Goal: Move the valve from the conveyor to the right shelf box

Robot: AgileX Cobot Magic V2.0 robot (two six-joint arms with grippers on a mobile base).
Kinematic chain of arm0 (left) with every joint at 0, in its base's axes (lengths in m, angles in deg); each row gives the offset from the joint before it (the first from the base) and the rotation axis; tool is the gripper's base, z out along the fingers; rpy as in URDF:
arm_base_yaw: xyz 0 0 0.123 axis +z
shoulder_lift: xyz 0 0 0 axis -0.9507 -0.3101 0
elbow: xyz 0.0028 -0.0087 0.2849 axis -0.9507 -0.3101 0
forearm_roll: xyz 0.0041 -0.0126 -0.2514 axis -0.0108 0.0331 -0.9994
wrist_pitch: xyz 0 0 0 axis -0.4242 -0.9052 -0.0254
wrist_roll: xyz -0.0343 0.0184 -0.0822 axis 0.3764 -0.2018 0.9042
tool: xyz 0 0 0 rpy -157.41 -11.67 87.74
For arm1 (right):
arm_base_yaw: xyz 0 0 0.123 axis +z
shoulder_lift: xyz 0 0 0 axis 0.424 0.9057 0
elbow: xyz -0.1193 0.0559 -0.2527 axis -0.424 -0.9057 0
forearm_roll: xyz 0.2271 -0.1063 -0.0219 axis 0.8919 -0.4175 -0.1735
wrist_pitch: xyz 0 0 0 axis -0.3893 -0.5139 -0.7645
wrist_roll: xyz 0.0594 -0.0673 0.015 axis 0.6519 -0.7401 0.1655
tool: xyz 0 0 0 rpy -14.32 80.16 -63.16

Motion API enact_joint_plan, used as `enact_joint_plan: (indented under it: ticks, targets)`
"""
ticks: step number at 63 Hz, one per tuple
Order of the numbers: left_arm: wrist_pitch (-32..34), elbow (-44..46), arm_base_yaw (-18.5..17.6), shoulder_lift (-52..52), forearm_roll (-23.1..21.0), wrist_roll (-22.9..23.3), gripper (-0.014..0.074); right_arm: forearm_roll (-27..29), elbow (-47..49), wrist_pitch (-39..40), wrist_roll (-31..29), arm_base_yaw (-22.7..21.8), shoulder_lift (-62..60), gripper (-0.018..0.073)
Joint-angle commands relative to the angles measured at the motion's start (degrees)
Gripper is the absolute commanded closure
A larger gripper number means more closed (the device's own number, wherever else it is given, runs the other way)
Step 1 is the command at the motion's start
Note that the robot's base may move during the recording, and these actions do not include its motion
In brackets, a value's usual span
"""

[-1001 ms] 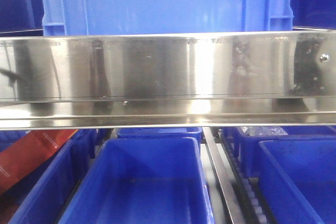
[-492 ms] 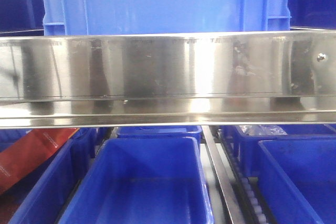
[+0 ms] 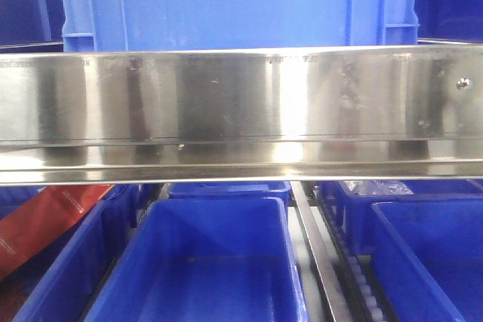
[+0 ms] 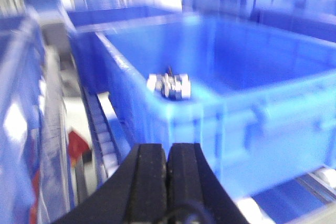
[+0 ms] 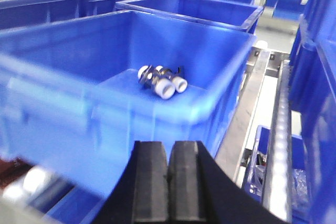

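Barely shifted since a second ago: steel shelf rail [image 3: 241,115] a touch lower in the front view, dark smear at its 9 o'clock end gone. Blocks most of that view; blue crate [image 3: 241,1] above cut off at 12 o'clock, blue bins [image 3: 200,262] below cut off at 6 o'clock, red packet [image 3: 41,224] only partly seen at 8 o'clock. Conveyor rollers visible between the blue bins at 5 o'clock.

Left wrist view: valve [image 4: 169,85] plain to see in the blue box [image 4: 252,114], with white caps and dark parts. Sharper from the right wrist: valve [image 5: 160,81] lying on the floor of the blue box [image 5: 84,103], white caps toward 5 o'clock.

Left gripper [image 4: 167,169] pressed together, pads touching, nothing between. Right gripper [image 5: 168,174] likewise closed and empty, at 6 o'clock below the box, apart from the valve.
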Motion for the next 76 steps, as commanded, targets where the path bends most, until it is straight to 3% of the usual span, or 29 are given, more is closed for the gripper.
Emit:
enact_joint_plan:
  ticks: [1,15,27,76]
  targets:
    - [4.35,-6.63,0.19,7.29,-1.36,0.46,0.0707,-0.63,-5.59,2.99,-0.19,-0.14,-5.96,0.0715]
    - [5.56,-20.01,0.19,22.35,-2.0,0.46,0.0707,-0.63,-17.08,4.16,-0.19,-0.14,-17.65,0.0715]
    - [8.4,-25.44,0.19,28.23,-2.0,0.46,0.0707,-0.63,-22.98,7.07,-0.19,-0.14,-21.94,0.0715]
    - [8.95,-25.89,0.19,28.87,-2.0,0.46,0.0707,-0.63,-23.62,7.98,-0.19,-0.14,-21.97,0.0715]
